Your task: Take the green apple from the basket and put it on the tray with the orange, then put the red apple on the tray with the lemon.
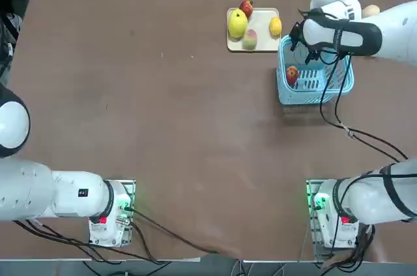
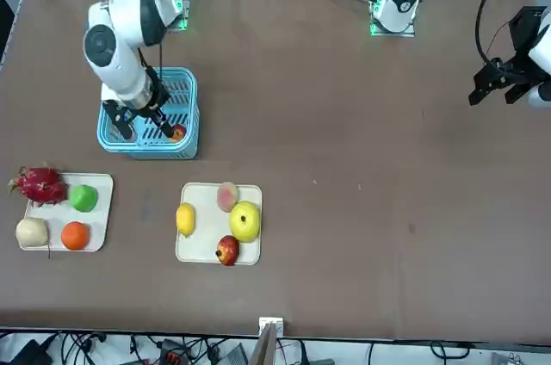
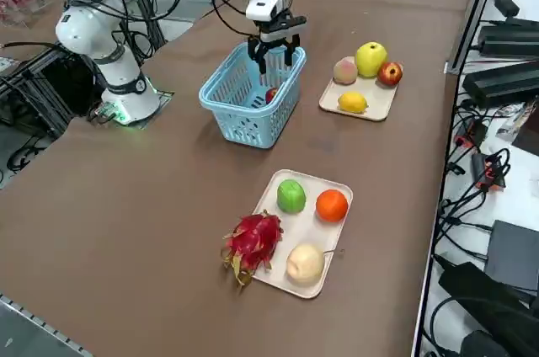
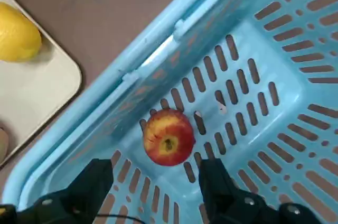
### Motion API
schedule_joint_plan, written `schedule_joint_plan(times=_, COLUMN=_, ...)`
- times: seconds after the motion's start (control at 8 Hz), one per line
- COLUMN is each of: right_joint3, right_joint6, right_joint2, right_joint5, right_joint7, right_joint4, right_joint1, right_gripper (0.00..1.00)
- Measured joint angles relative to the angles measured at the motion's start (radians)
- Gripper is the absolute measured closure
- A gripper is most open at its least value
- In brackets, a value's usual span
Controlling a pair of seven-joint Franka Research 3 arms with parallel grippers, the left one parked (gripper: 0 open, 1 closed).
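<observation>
Right gripper (image 4: pixel 158 182) hangs over the basket (image 4: pixel 253 34), jaws spread wide, wider than the red apple (image 4: pixel 168 137) below. Holds nothing; fingers (image 4: pixel 97 179) clear of the fruit, one at each side of it in the wrist view, dipped just inside the rim in the side view (image 3: pixel 274 52).

Red apple lies alone on the slatted floor of the basket (image 1: pixel 313 81), near the corner closest to the lemon tray (image 1: pixel 260 28), stem end up. Red skin with a yellowish patch around the stem (red blotched over yellow at the sides). Seen from overhead (image 1: pixel 292 74) just inside the wall, from the front (image 2: pixel 176 133) partly behind the fingers.

Green apple (image 3: pixel 291 195) already sits on the orange tray (image 3: pixel 333 180), just beside the orange (image 3: pixel 332 205), not touching it. Shares that tray with a dragon fruit (image 3: pixel 253 241), which overhangs one edge, and a pale round fruit (image 3: pixel 305 263). Bright, even green, round, about orange-sized.

Lemon tray (image 3: pixel 375 100) stands just beside the basket (image 3: pixel 244 104), carrying the lemon (image 3: pixel 352 102), a large yellow fruit (image 3: pixel 370 58), a dull green-pink fruit (image 3: pixel 344 71) and a darker red fruit (image 3: pixel 390 73). Lemon (image 4: pixel 18 34) shows at the tray's corner (image 4: pixel 47 97) in the wrist view, outside the basket wall.
</observation>
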Motion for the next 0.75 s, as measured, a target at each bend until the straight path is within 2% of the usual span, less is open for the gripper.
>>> schedule_joint_plan(times=0.75, right_joint3=0.000, right_joint6=0.153, right_joint2=0.016, right_joint5=0.000, right_joint7=0.002, right_joint4=-0.116, right_joint1=0.003, right_gripper=0.00)
